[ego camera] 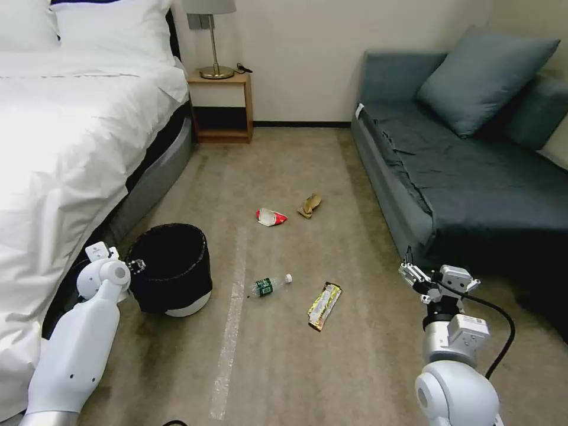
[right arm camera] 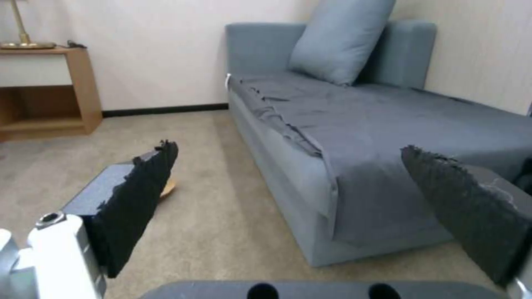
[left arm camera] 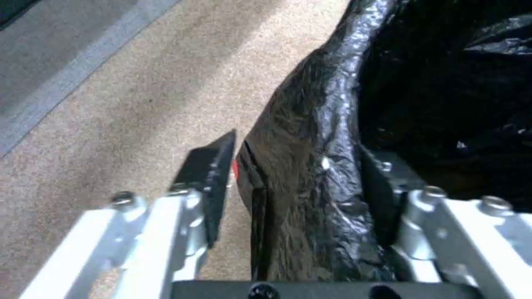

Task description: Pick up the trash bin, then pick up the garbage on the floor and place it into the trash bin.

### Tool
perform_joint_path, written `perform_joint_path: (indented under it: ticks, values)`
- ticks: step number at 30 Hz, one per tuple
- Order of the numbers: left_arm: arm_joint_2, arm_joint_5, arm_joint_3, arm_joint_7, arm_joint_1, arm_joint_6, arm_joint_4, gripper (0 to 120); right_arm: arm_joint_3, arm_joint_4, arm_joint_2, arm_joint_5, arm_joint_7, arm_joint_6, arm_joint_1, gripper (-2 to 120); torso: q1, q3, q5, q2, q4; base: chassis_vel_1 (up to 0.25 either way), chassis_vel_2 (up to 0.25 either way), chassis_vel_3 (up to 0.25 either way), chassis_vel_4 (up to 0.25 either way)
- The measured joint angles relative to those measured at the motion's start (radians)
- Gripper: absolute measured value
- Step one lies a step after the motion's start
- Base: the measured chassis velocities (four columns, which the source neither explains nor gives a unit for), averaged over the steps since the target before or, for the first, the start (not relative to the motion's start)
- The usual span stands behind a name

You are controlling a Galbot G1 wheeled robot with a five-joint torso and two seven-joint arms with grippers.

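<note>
A white-sheeted bed [ego camera: 71, 136] fills the room's left side, its grey base running along the carpet. Just beside that base stands the trash bin [ego camera: 171, 266], round and black, with a bag liner over its rim and a whitish base on the floor. The left claw [ego camera: 135, 265] sits at the bin's near-left rim. The left wrist view adds what the head view cannot: one finger [left arm camera: 208, 182] is outside the wall and the other inside the bin, the liner-covered rim [left arm camera: 310, 199] between them; the outer finger stands a little off the liner, so the claw straddles the rim without yet pinching it.

Behind, against the far wall, a wooden nightstand [ego camera: 222, 106] carries a brass lamp [ego camera: 214, 41].

On the beige carpet [ego camera: 284, 367], crossed by a pale strip, the garbage lies scattered: a clear bottle [ego camera: 270, 286] with green label just right of the bin, a red-white packet [ego camera: 271, 217] and a tan paper wad [ego camera: 310, 205] farther off, a gold wrapper [ego camera: 324, 305] nearer.

The right claw [ego camera: 414, 276] hangs in the air by the front corner of the grey-blue sofa [ego camera: 473, 177], well apart from the litter. Its wrist view shows both pads [right arm camera: 139, 199] spread wide with nothing between, the sofa's cushion [right arm camera: 341, 39] beyond, and a tan scrap peeking past one pad.
</note>
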Motion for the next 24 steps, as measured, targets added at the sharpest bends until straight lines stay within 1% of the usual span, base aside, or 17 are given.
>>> perform_joint_path:
  ticks: [1, 3, 5, 7, 8, 9, 10, 12, 16, 18, 19, 20, 22, 23, 24]
  values:
    - [0.0, 0.0, 0.0, 0.0, 0.0, 0.0, 0.0, 49, 0.0, 0.0, 0.0, 0.0, 0.0, 0.0, 0.0, 100, 0.0, 0.0, 0.0, 0.0, 0.0, 0.0, 0.0, 0.0, 0.0]
    - [0.002, 0.0, -0.001, 0.002, 0.0, 0.0, 0.003, 41, 0.0, -0.001, 0.0, 0.0, 0.001, 0.001, 0.001, 100, 0.0, 0.0, 0.0, 0.0, 0.0, 0.0, 0.0, 0.0, 0.0]
    - [0.002, -0.002, -0.001, 0.006, -0.001, 0.001, 0.005, 30, 0.0, -0.002, 0.001, 0.0, 0.002, 0.002, 0.002, 100, 0.0, 0.0, 0.0, 0.0, 0.0, 0.0, 0.0, 0.0, 0.0]
    - [0.002, -0.002, -0.002, 0.007, -0.001, 0.001, 0.005, 29, 0.0, -0.003, 0.001, 0.0, 0.002, 0.002, 0.002, 100, 0.0, 0.0, 0.0, 0.0, -0.0001, 0.0, 0.0, 0.0, 0.0]
    - [0.002, -0.002, -0.002, 0.009, -0.001, 0.002, 0.008, 20, 0.0, -0.004, 0.001, 0.0, 0.003, 0.002, 0.003, 100, 0.0, 0.0, 0.0, 0.0, -0.0001, 0.0, 0.0, 0.0, 0.0]
    - [0.002, -0.003, -0.002, 0.009, 0.0, 0.002, 0.009, 17, -0.001, -0.004, 0.001, 0.0, 0.003, 0.002, 0.003, 100, 0.0, 0.0, 0.0, 0.0, 0.0, 0.0, 0.0, 0.0, 0.0]
    - [0.002, -0.003, -0.002, 0.009, 0.0, 0.002, 0.009, 17, -0.001, -0.004, 0.001, 0.0, 0.003, 0.002, 0.003, 100, 0.0, 0.0, 0.0, 0.0, 0.0, 0.0, 0.0, 0.0, 0.0]
    - [0.0, -0.004, -0.004, 0.011, 0.001, 0.002, 0.012, 8, -0.001, -0.004, 0.0, 0.0, 0.004, 0.003, 0.003, 100, 0.0, 0.0, 0.0, 0.0, -0.0001, 0.0, 0.0, 0.0, 0.0]
    - [-0.003, -0.005, -0.009, 0.012, 0.003, -0.001, 0.012, 7, 0.0, -0.004, -0.001, 0.0, 0.006, 0.005, 0.002, 100, 0.0, 0.0, 0.0002, 0.0, -0.0003, 0.0, 0.0, 0.0, 0.0]
    - [-0.005, -0.005, -0.019, 0.012, 0.017, -0.013, -0.006, 7, 0.001, -0.004, -0.003, 0.001, 0.007, 0.008, 0.001, 100, 0.0, 0.0, -0.0001, 0.0, -0.0002, 0.0, 0.0, 0.0, 0.0]
    - [-0.005, -0.004, -0.027, 0.011, 0.028, -0.018, -0.026, 7, 0.002, -0.003, -0.004, 0.003, 0.008, 0.009, 0.0, 100, 0.0, 0.0, -0.0001, 0.0, 0.0, 0.0, 0.0, 0.0, 0.0]
    - [-0.005, -0.004, -0.027, 0.011, 0.028, -0.018, -0.026, 7, 0.002, -0.003, -0.004, 0.003, 0.008, 0.009, 0.0, 100, 0.0, 0.0, -0.0001, 0.0, 0.0, 0.0, 0.0, 0.0, 0.0]
    - [-0.005, 0.004, -0.042, 0.011, 0.053, -0.029, -0.072, 5, 0.003, 0.001, -0.005, 0.006, 0.011, 0.01, -0.001, 100, 0.0, 0.0, 0.0, 0.0, 0.0, 0.0, 0.0, 0.0, 0.0]
    - [-0.005, 0.004, -0.042, 0.011, 0.053, -0.029, -0.072, 5, 0.003, 0.001, -0.005, 0.006, 0.011, 0.01, -0.001, 100, 0.0, 0.0, 0.0, 0.0, 0.0, 0.0, 0.0, 0.0, 0.0]
    - [-0.004, 0.005, -0.057, 0.009, 0.083, -0.031, -0.125, 5, 0.003, 0.005, -0.006, 0.011, 0.013, 0.01, -0.003, 100, 0.0, 0.0, 0.0, 0.0, 0.0, 0.0, 0.0, 0.0, 0.0]
